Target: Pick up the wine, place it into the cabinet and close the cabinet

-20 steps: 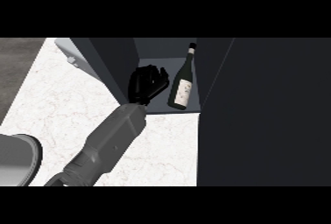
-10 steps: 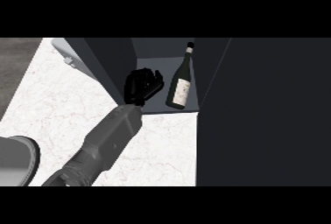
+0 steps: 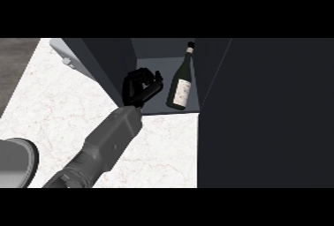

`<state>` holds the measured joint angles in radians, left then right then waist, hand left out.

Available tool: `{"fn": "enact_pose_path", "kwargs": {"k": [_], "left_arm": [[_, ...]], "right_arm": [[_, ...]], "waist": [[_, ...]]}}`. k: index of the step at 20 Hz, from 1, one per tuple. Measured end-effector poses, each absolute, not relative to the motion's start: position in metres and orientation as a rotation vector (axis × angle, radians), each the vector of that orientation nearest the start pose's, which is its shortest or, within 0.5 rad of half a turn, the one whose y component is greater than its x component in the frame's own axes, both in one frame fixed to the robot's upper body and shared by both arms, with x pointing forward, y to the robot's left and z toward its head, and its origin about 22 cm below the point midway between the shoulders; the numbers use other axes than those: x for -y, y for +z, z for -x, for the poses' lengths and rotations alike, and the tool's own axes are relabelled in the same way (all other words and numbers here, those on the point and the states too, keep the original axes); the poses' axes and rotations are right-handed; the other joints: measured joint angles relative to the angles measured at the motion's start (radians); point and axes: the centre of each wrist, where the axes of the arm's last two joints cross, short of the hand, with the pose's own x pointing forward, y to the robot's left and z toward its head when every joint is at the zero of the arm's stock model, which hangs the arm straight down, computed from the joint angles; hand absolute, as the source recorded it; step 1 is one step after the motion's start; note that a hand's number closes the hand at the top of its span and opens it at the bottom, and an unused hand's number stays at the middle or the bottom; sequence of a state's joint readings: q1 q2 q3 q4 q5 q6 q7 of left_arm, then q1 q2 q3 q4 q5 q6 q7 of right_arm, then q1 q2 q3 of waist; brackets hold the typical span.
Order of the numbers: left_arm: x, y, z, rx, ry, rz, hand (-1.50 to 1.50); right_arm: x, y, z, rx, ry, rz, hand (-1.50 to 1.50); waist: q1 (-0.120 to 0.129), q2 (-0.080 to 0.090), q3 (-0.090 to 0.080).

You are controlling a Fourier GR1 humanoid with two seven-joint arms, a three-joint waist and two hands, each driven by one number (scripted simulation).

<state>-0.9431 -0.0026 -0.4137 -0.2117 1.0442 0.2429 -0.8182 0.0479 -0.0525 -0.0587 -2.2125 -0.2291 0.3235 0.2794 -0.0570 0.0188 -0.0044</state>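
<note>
White marble with faint pink veining makes up the surface (image 3: 58,110) seen in the head view, which runs from the left side to the base of a dark grey cabinet (image 3: 274,110). The cabinet is shown with its front open, and its pale grey floor is lit at the opening. A dark glass wine bottle with a cream label (image 3: 180,84) is seen inside the cabinet, on the right side of the compartment, its neck pointing toward the back and its base near the front edge, close to the right wall. The cabinet door (image 3: 98,62) is swung out to the right, with a lighter grey edge visible beyond the cabinet's left side.

One grey forearm is brought in from the lower left, and its black robot hand (image 3: 138,86) is placed at the opening, just left of the bottle and apart from it. Its fingers are curled, and nothing is held in them. A grey rounded object (image 3: 13,163) is cut off by the left edge.
</note>
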Motion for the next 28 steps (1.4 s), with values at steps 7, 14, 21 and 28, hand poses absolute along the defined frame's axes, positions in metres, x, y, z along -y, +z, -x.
{"fn": "enact_pose_path", "kwargs": {"k": [7, 14, 21, 28], "left_arm": [[-0.110, -0.035, -0.388, 1.774, 0.293, 0.171, -1.50], [-0.100, -0.032, -0.383, 1.810, 0.263, 0.200, -1.50], [-0.091, -0.031, -0.364, 1.831, 0.213, 0.256, -1.50], [-0.106, -0.015, -0.326, 1.834, 0.120, 0.338, -1.50]], "right_arm": [[0.257, 0.142, -0.187, 1.907, 0.262, -0.246, -1.50], [0.255, 0.148, -0.184, 1.900, 0.258, -0.230, -1.50], [0.252, 0.149, -0.181, 1.886, 0.246, -0.219, -1.50], [0.251, 0.154, -0.177, 1.889, 0.248, -0.210, -1.50]], "waist": [[0.012, 0.007, -0.009], [0.035, 0.000, -0.010], [0.067, -0.019, -0.002], [0.085, -0.030, 0.004]]}}
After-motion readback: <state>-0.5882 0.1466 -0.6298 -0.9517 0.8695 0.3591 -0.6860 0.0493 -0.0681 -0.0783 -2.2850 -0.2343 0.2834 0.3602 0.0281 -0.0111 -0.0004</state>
